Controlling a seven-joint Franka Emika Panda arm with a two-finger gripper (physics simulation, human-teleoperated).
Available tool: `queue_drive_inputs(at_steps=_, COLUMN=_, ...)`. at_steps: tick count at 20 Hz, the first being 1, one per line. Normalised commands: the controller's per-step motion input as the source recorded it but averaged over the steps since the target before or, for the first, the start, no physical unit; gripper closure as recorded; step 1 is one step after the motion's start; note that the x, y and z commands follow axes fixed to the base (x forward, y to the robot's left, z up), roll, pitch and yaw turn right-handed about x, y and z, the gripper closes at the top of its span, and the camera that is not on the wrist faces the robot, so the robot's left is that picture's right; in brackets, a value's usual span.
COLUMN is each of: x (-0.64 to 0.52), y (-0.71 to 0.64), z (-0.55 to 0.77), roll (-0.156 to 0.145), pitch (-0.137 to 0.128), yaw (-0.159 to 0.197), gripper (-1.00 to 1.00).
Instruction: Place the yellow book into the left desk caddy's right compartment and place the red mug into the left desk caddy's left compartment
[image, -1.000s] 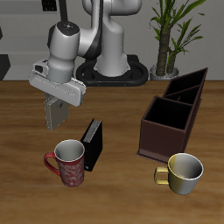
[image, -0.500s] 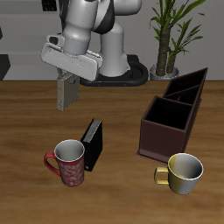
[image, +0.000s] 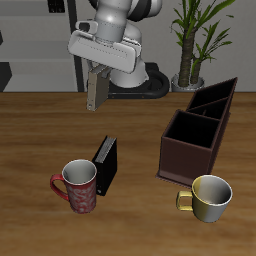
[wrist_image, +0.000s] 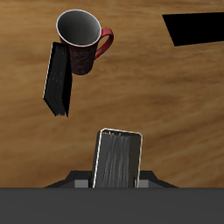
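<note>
Exterior view: the yellow book (image: 96, 92) is held clamped in the jaws of the gripper (image: 97, 82), hanging edge-down high above the desk (image: 30, 140). In the wrist view its dark grey edge is seen between the jaws. The red mug (image: 79, 186) stands near the front edge, beside a black book (image: 105, 164). The left desk caddy (image: 199, 130) sits well apart, a yellowish-cream mug (image: 208, 197) before it.

I see the wooden table (image: 30, 140) carrying the red mug (image: 78, 185), a black book (image: 106, 164), the left desk caddy (image: 198, 130) and a cream mug (image: 209, 197), all lying below my pincer (image: 96, 106).
</note>
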Motion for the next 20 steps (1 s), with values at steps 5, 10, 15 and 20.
queue_drive_inputs(at_steps=5, x=0.21, y=0.68, z=0.19, roll=0.039, pitch=0.01, yaw=0.065, gripper=1.0)
queue_drive_inputs(at_steps=10, x=0.16, y=0.66, z=0.23, roll=0.015, pitch=-0.014, yaw=0.049, gripper=1.0)
queue_drive_inputs(at_steps=15, x=0.1, y=0.52, z=0.2, roll=-0.008, pitch=-0.001, yaw=-0.014, gripper=1.0)
queue_drive_inputs(at_steps=20, x=0.01, y=0.62, z=0.19, roll=0.031, pitch=-0.01, yaw=0.001, gripper=1.0)
